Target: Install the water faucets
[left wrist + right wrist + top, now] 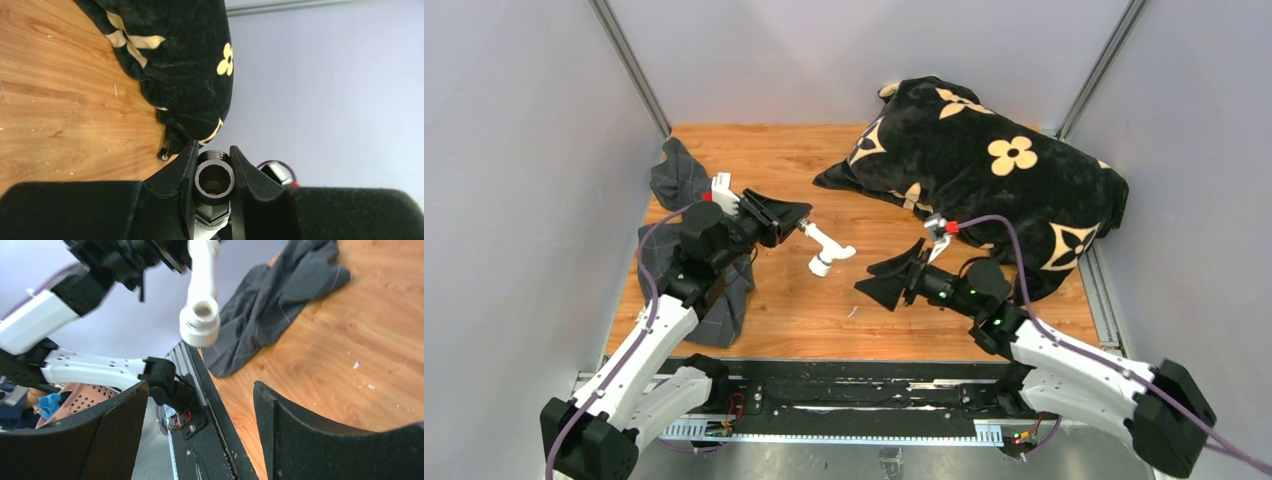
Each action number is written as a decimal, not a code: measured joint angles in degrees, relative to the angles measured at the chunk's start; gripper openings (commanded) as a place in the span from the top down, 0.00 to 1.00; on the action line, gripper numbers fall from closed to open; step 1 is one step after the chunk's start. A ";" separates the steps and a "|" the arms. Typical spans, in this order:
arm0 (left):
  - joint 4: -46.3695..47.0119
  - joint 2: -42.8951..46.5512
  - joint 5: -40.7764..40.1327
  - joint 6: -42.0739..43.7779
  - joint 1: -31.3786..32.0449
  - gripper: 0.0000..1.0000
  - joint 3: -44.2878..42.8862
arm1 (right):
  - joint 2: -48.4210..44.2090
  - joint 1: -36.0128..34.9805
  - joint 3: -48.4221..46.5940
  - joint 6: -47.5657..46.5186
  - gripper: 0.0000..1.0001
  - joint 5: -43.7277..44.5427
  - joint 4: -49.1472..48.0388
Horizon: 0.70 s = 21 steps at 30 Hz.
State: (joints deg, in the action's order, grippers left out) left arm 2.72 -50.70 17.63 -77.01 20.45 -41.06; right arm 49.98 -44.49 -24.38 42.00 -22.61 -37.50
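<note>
Left tool (pixel 802 220) clamped tight on white faucet (pixel 829 250), right tool (pixel 200 387) spread wide, empty, facing faucet's ridged end

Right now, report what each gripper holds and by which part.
The left gripper clamps the white faucet body by its threaded metal end, the elbow sticking out beyond the fingers. The right gripper is open and holds nothing.

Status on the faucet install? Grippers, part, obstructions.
Left gripper shut on white tap body, held above table. Right gripper open, empty, facing it. Cloth at left edge, cushion far right.
</note>
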 measured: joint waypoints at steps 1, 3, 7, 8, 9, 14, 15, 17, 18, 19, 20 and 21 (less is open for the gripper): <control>0.20 0.26 -0.46 -0.52 -0.02 1.00 0.17 | 1.07 -1.86 0.79 -0.37 0.25 1.60 -1.38; 0.22 0.90 -1.64 -1.53 0.00 1.00 0.46 | 5.20 -4.90 1.51 -1.01 0.25 4.61 -5.25; 0.57 1.49 -3.23 -2.84 -0.02 1.00 0.59 | 14.49 -7.67 1.60 -1.62 0.29 8.68 -15.80; 0.68 1.44 -3.41 -3.10 0.00 1.00 0.59 | 16.44 -8.09 1.53 -2.25 0.29 9.31 -18.34; 0.68 1.33 -3.58 -3.30 0.00 1.00 0.59 | 18.86 -8.76 1.46 -3.10 0.29 10.12 -21.64; 0.68 1.20 -4.39 -4.35 0.00 1.00 0.59 | 29.99 -10.93 0.83 -5.03 0.29 11.45 -35.21; 0.68 1.20 -4.52 -4.55 0.00 1.00 0.59 | 32.39 -10.99 0.37 -5.09 0.29 11.72 -38.07; 0.68 1.20 -4.87 -4.85 0.00 1.00 0.61 | 35.98 -11.02 -1.05 -5.03 0.29 11.63 -41.90; 0.68 1.20 -5.01 -4.96 0.00 1.00 0.61 | 36.72 -11.02 -1.66 -5.03 0.29 11.50 -42.82; 0.68 1.20 -5.11 -5.11 0.00 1.00 0.61 | 37.31 -11.02 -2.51 -5.05 0.30 11.13 -43.87; 0.66 1.20 -5.20 -5.11 0.00 1.00 0.61 | 37.38 -11.13 -3.17 -5.11 0.30 10.69 -44.98; 0.61 1.20 -5.31 -5.09 0.00 1.00 0.61 | 37.24 -11.17 -3.52 -5.25 0.30 10.25 -45.99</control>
State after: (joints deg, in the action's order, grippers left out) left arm 3.33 -49.50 12.32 -82.11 20.45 -40.45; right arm 87.22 -55.66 -27.90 36.75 -12.36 -83.48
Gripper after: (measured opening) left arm 0.273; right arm 0.707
